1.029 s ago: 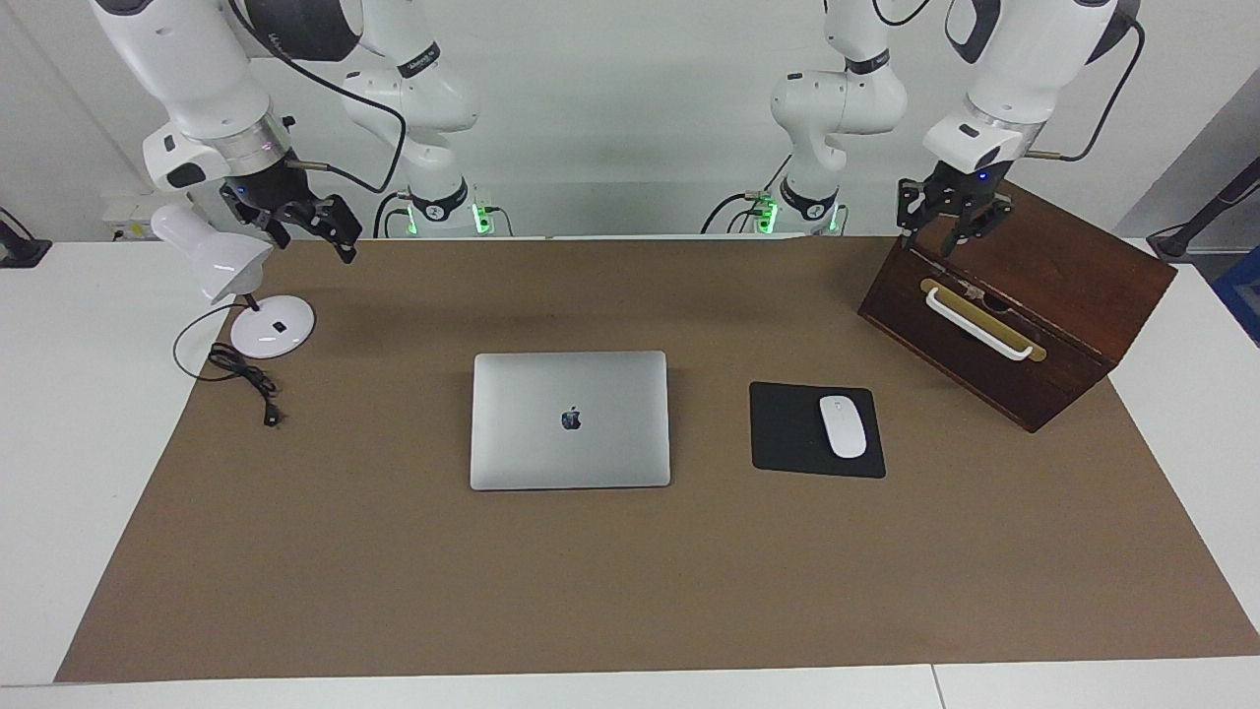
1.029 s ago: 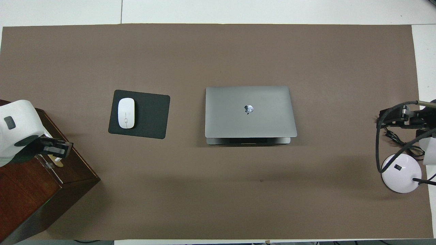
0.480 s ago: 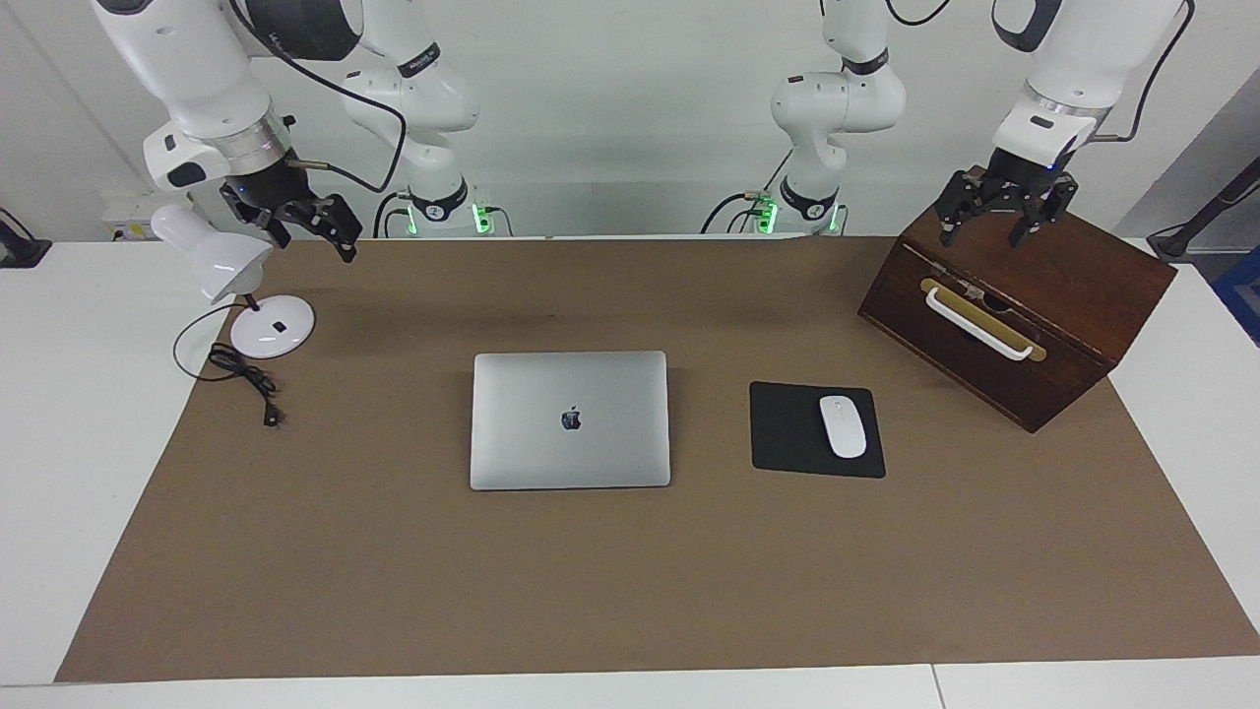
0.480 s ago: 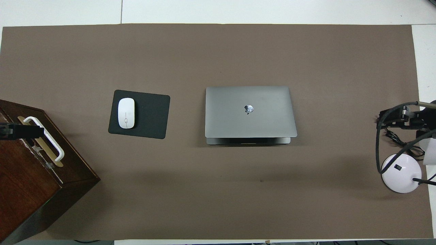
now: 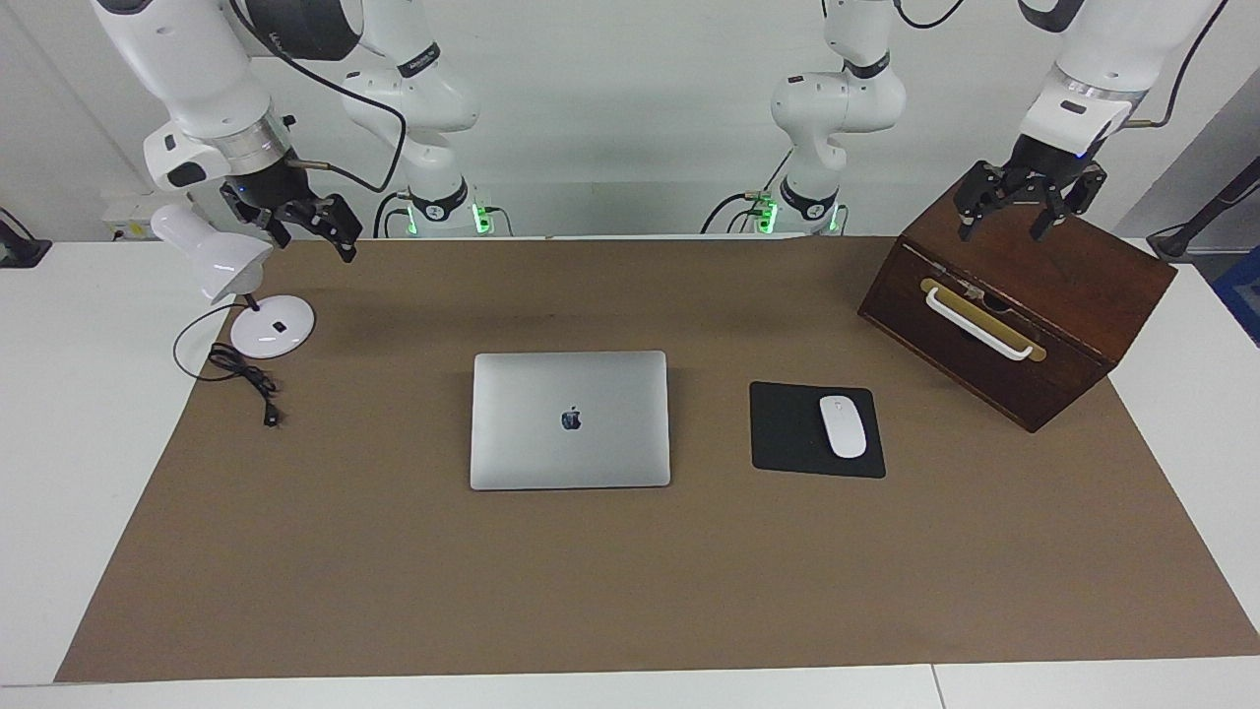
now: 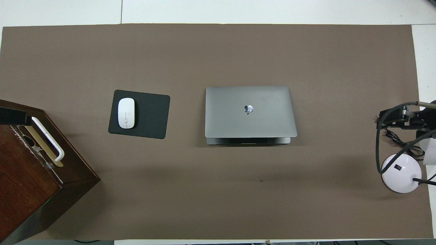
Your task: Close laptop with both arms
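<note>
Laptop (image 5: 570, 420): lid down, flat, silver-grey, dark logo facing up. It lies near the middle of the brown mat (image 5: 630, 591) that covers most of the white worktop (image 5: 69, 414). In the overhead view a thin strip of the base shows past the lid's edge on the side nearer the robots, so lid and base do not line up exactly from that angle; whether a small gap remains there cannot be told.

Beside the laptop, toward the left arm's end of the worktop: black mouse pad (image 5: 802, 430), apart from the laptop, with a white mouse (image 5: 843, 425) lying on it.

Further toward that end and nearer the robots: dark wooden box (image 5: 1024, 295), set at an angle to the mat's edges, white handle (image 5: 979, 323) on a tan plate on its front face.

Left gripper (image 5: 1014, 209): up in the air over the top of the wooden box, not touching it; jaws spread apart, nothing between them.

Toward the right arm's end: white desk lamp (image 5: 236, 286), round base on the mat's edge, head tilted, black cord (image 5: 241, 372) coiled on the mat beside the base.

Right gripper (image 5: 310, 222): raised over the mat's corner, just beside the lamp head; jaws stand open and empty.

Neither gripper is near the laptop.
</note>
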### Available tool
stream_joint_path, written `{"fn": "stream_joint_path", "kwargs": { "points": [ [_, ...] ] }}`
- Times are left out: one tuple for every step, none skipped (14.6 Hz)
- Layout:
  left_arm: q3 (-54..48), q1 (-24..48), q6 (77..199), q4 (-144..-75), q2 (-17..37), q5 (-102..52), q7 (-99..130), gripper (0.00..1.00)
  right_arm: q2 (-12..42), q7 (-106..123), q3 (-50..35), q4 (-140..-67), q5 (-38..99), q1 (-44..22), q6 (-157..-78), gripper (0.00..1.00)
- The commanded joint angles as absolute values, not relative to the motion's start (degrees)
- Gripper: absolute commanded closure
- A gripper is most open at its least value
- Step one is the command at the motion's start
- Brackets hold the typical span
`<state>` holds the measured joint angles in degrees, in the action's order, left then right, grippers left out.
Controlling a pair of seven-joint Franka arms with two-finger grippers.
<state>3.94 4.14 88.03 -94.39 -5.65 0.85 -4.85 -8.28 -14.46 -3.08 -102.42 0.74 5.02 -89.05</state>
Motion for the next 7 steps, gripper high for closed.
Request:
{"fn": "stream_joint_path", "kwargs": {
  "points": [
    [3.52, 3.52, 86.83, -92.98, -3.34, 1.05, -4.22, 0.0, -9.58, -15.03, -3.6, -103.8, 1.41, 5.89, -89.3, 0.0],
    [3.52, 3.43, 87.01, -93.95, -3.51, 1.05, -4.22, 0.0, -9.58, -15.03, -3.6, -103.8, 1.41, 5.89, -89.3, 0.0],
    [3.52, 3.17, 87.36, -94.74, -3.78, 1.05, -4.22, 0.0, -9.58, -15.03, -3.6, -103.8, 1.41, 5.89, -89.38, 0.0],
    [3.52, 3.08, 87.45, -95.44, -4.04, 1.05, -3.96, 0.0, -9.58, -15.03, -3.6, -103.8, 1.41, 5.89, -89.38, 0.0],
    [3.52, 3.08, 87.45, -95.54, -4.04, 1.05, -2.74, 0.0, -9.58, -15.03, -3.6, -103.8, 1.41, 5.89, -89.38, 0.0],
    [3.52, 3.16, 87.45, -95.19, -3.96, 0.88, -1.16, 0.0, -9.58, -15.03, -3.6, -103.8, 1.41, 5.89, -89.38, 0.0],
    [3.52, 3.25, 87.97, -95.01, -3.78, -0.08, 0.6, 0.0, -9.58, -15.03, -3.6, -103.8, 1.41, 5.89, -89.38, 0.0]
  ]
}}
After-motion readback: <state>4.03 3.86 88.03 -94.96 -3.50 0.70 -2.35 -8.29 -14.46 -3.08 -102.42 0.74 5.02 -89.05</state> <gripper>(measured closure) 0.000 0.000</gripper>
